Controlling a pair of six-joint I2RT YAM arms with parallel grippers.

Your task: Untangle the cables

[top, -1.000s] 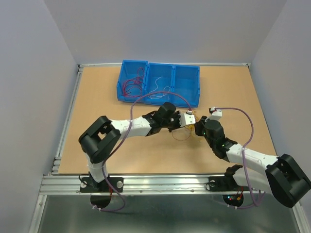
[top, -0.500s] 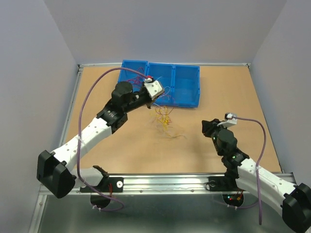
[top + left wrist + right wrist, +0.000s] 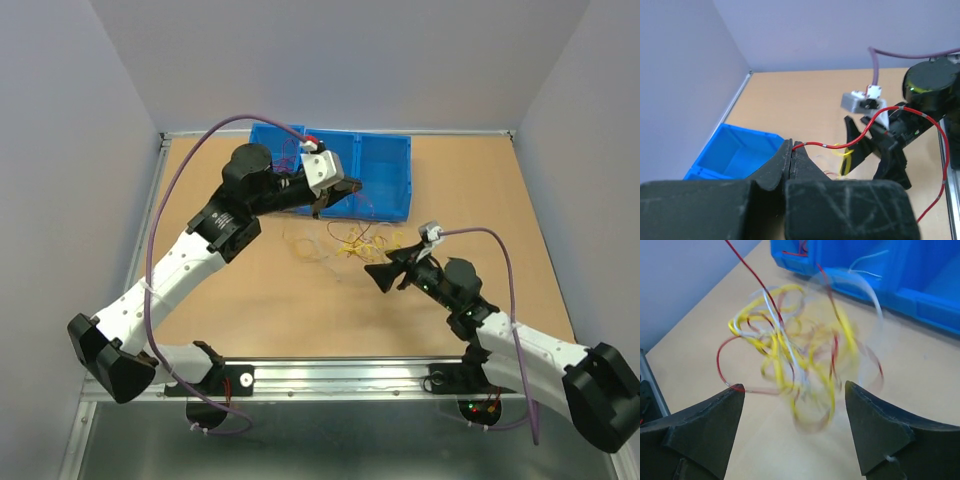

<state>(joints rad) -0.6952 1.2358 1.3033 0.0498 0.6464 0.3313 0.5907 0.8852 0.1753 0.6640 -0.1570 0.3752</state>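
Beside the bin, cables left-to-right

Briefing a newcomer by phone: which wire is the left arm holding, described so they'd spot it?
Find the blue bin at the table's far side; the left gripper hovers by its near wall. Pinched in its shut jaws is a single red wire, strung through the air, unlike the multicoloured tangle below.

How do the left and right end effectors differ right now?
The left end effector is shut, pinching a red cable; the right end effector is open and holds nothing. The left one is beside the blue bin; the right one faces the cable tangle on the table. Both are black, with two fingers.
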